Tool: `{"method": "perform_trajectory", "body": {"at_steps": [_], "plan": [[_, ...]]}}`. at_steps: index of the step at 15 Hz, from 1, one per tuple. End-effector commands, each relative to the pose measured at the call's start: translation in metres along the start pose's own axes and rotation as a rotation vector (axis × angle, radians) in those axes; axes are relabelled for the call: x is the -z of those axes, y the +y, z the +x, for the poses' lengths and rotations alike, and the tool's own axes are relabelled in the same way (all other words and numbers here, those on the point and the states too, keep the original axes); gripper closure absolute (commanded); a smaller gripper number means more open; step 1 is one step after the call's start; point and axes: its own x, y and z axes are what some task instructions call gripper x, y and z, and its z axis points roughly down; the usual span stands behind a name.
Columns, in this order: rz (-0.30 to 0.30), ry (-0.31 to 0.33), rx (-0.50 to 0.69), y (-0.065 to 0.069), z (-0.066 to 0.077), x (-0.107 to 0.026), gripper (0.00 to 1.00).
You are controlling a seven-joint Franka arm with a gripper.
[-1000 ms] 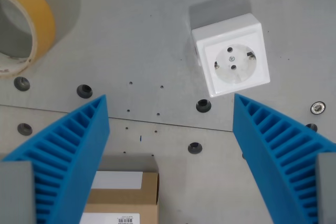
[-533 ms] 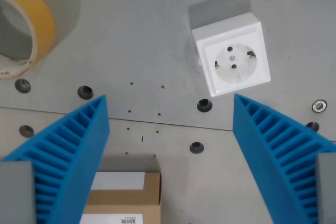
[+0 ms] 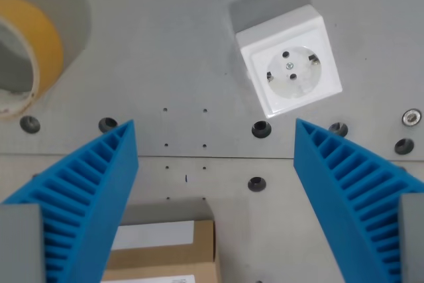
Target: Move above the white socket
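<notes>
The white socket (image 3: 290, 69) is a square wall socket with a round recess, lying face up on the grey metal table in the upper right of the wrist view. My gripper (image 3: 215, 164) is open and empty, with its two blue ribbed fingers (image 3: 86, 197) at the lower left and lower right. The socket lies ahead of the gap between the fingers, offset toward the wrist view's right, just above the right finger's tip.
A roll of yellow tape (image 3: 26, 51) lies at the upper left edge. A cardboard box with a white label (image 3: 165, 250) sits at the bottom between the fingers. Screw holes (image 3: 261, 129) and a plate seam cross the table.
The whole scene has shifted and turned slightly, so the camera has moved. The socket now sits a little higher and further left in the picture; the tape is nearer the left edge.
</notes>
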Motion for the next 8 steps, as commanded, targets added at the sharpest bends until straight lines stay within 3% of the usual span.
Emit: {"method": "perform_trajectory", "body": {"at_steps": [1, 8], "plan": [[-0.018, 0.062, -0.279, 0.006, -0.002, -0.008, 0.0], [-0.016, 0.1, -0.512, 0.015, -0.005, -0.025, 0.0]]}}
